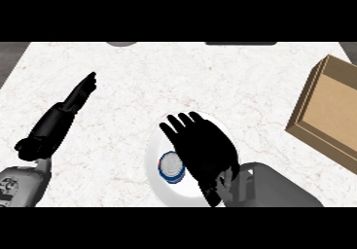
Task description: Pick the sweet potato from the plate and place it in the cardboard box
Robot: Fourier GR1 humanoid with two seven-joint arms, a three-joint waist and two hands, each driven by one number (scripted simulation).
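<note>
Light even and bright across the counter; no clear source. Marble veining reads faint, near washed out. No glare spots. Both hands show as flat black, surface detail lost. Box evenly lit, inner wall slightly darker. Cast shadows barely visible. No edge distortion seen.

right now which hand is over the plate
The right hand, fingers spread above the white plate. The left hand lies over bare counter, well clear.
</note>
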